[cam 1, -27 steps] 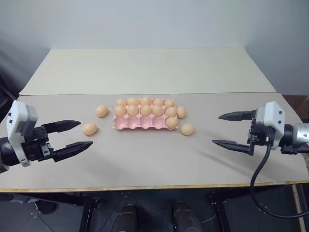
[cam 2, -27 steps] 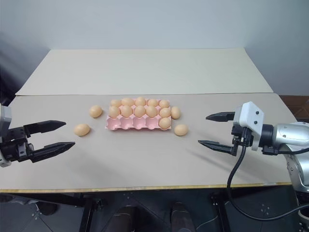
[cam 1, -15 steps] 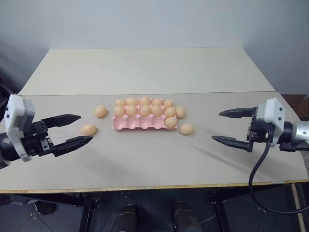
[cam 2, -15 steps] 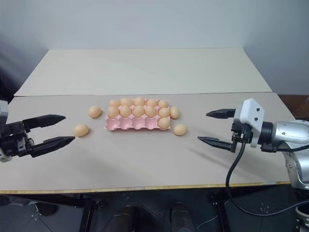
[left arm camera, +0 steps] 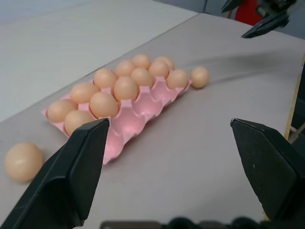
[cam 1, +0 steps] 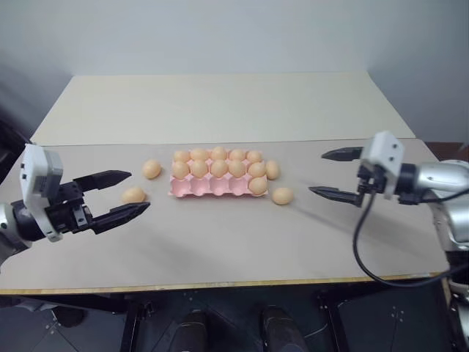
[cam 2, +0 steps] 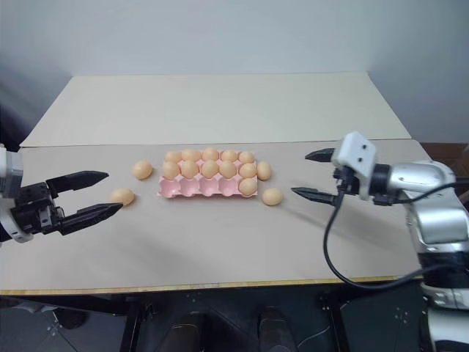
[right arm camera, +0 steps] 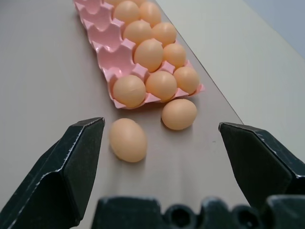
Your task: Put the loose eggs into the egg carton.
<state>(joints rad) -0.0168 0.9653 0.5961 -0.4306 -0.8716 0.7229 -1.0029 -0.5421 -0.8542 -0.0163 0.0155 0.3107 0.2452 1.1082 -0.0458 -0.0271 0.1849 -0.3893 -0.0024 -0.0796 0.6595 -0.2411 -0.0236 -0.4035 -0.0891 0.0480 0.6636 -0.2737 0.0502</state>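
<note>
Head cam: egg carton (cam 1: 220,185) mid-table, back two rows full, front row holds one egg at its R end, other 4 cups empty. 4 loose eggs: two off the carton's L side (cam 1: 134,195) (cam 1: 152,169), two at its R end, one (cam 1: 282,196) on the table out front, one (cam 1: 272,170) just beside the wall. L gripper (cam 1: 123,196) wide open, empty, near the closest L egg. R gripper (cam 1: 332,174) wide open, empty, aimed at the front R egg.

L wrist: fingers (left arm camera: 76,176) spread wide, nothing btwn. The egg (left arm camera: 22,161) sits outside the L finger, not btwn the jaws. Risk: closing as-is misses or knocks it rolling.

R wrist: egg (right arm camera: 127,139) lies btwn the spread fingers (right arm camera: 66,167), 2nd egg (right arm camera: 179,114) close by, near the carton. Risk: the finger clips the neighbour or carton wall on the way in; smooth shell could squirt out if pinched off-centre.
</note>
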